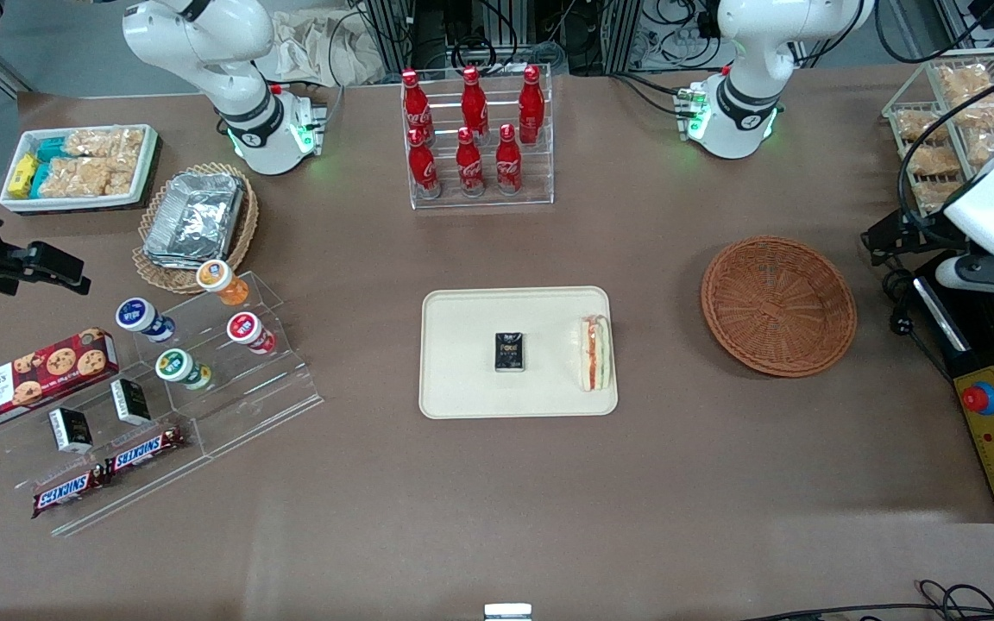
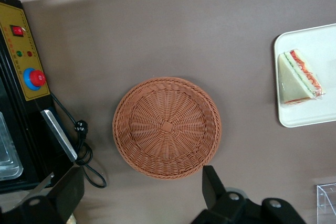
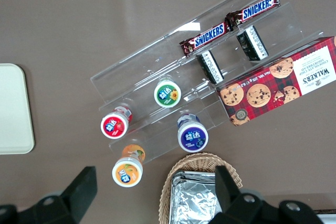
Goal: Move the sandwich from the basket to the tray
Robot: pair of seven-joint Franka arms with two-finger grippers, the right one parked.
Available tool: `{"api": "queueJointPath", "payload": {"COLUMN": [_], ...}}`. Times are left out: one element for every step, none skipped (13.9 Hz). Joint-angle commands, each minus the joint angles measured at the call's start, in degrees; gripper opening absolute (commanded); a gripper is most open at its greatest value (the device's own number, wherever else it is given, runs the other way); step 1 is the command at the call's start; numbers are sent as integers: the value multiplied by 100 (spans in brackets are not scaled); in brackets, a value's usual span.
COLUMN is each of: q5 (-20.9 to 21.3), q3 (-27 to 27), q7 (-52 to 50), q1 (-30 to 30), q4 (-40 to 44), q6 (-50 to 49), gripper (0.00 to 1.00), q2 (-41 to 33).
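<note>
The sandwich is a triangular wedge of pale bread with orange-red and green layers along its cut edge, and it lies on the tray, close to the rim at the working arm's end. The tray is flat, cream plastic with rounded corners and a low rim; a small black box lies near its middle, its print too small to read. Toward the working arm's end of the table sits the basket, round, shallow, tightly woven in reddish-brown wicker, with nothing in it. In the wrist view the sandwich shows a glossy clear wrap, and the tray is cut off at the frame edge. The gripper hangs high above the basket, its two dark fingers spread wide apart and holding nothing; their bolted linkages show too. In the front view the gripper itself is hard to make out among the dark parts at the edge.
</note>
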Motion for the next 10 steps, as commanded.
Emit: {"api": "queueJointPath", "payload": {"q5": [-65,-65,-73,-82,-82,-100,-143,-153,-161,-161], "q3": [90,90,99,99,108,108,108,108,125,126], "q7": [98,98,98,98,98,98,98,98,98,98], "q1": [-81,-72,-64,-55,-55,-55,-55,-55,-55,-55], "q4": [-50,-49,-49,-41,-41,-49,-49,-49,-49,-49], "q6": [-43,-34,-34,-34,-25,-25,-25,-25,-25,-25], "gripper": [100,100,100,100,100,100,100,100,100,100], "q2": [-124,-124,-124,-124,-115,-115,-115,-115,-115,-115]}}
